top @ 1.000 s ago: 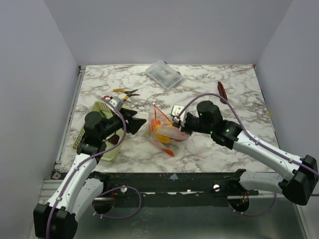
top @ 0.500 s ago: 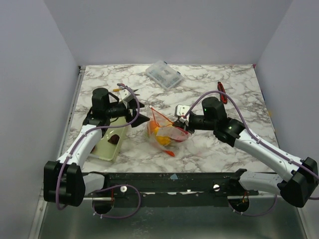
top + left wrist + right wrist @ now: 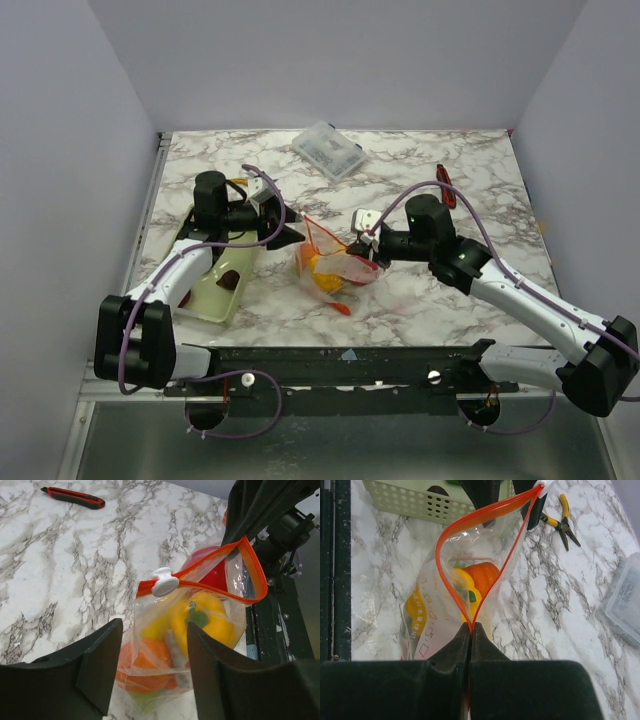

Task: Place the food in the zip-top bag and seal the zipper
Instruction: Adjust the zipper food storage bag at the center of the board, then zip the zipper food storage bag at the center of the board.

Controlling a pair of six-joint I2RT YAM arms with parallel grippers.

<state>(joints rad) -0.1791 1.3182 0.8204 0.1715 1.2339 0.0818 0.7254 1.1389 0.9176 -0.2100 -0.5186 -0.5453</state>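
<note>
From above: zip-top bag mid-worktop, mouth up between both arms.

Left wrist: left end effector spread open, flanking the bag below the white slider, probably lining up to draw the zipper over the food.

Right wrist: right end effector clamped on the zipper's end, likely anchoring it. Faint print on the bag, unreadable.

Clear zip-top bag mid-table, mouth agape; red-orange zipper unsealed; yellow, orange and red food inside
</note>
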